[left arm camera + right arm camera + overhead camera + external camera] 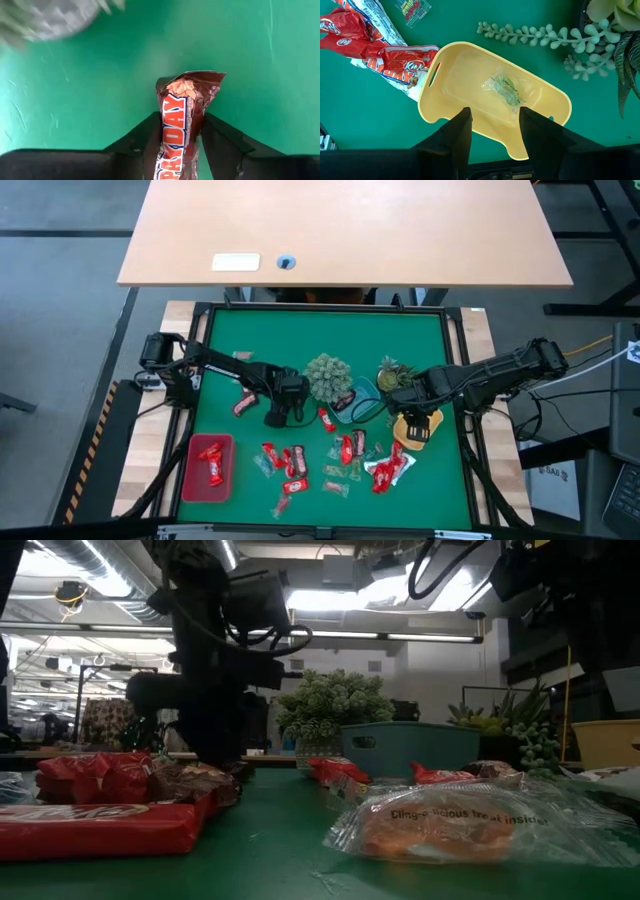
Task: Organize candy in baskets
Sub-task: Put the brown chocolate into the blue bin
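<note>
My left gripper (pixel 278 416) (pixel 175 145) hangs over the green mat just left of the round plant, shut on a brown PayDay bar (pixel 186 102). My right gripper (pixel 412 412) (pixel 495 132) is open above the yellow basket (pixel 415 430) (pixel 450 65), which holds one clear-wrapped greenish sweet (pixel 504 89). The red basket (pixel 206 480) at the near left holds red candies (pixel 210 460). The pale blue basket (pixel 362 398) stands between the plants. Red candies (pixel 340 455) lie scattered on the mat's near half. My left gripper pinches the PayDay bar between its two fingers (pixel 150 142), one on each long side. The fingers lie along the bar, and its torn-looking free end (pixel 192 82) sticks out beyond the fingertips over the mat. Whether the bar touches the mat, I cannot tell.
A round bushy plant (pixel 328 377) and a spiky plant (pixel 392 372) stand mid-table by the blue basket; trailing stems (pixel 545 35) reach toward the yellow basket. Red KitKat wrappers (pixel 400 57) lie against the yellow basket's end. A brown-wrapped bar (pixel 245 404) lies by the left arm.
</note>
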{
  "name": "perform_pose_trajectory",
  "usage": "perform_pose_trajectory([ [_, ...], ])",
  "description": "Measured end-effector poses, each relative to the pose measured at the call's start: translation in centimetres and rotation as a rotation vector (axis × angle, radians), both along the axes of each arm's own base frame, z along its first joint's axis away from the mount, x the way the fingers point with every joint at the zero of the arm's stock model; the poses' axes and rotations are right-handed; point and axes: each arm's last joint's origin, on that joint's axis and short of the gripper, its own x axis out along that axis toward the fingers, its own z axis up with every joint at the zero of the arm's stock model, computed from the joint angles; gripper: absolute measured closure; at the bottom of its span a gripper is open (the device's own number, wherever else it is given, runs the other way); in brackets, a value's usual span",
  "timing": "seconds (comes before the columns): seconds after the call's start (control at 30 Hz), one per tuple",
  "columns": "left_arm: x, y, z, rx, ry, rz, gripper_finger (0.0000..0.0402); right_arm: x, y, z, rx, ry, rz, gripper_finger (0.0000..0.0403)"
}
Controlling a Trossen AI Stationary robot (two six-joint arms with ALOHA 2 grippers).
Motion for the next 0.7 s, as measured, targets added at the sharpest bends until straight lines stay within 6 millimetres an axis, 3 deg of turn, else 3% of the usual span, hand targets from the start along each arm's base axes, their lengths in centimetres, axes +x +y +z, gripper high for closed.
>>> perform_pose_trajectory([
  [0.3, 1.4, -0.3, 1.7, -0.045, -0.075, 0.077, 0.0285, 0.0, 0.0, 0.0, 0.001, -0.004, 0.0, 0.0237],
  [0.7, 4.2, -2.5, 5.1, -0.269, -0.273, 0.066, 0.0285, 0.4, 0.1, 0.0, 0.012, -0.043, 0.0, 0.0237],
])
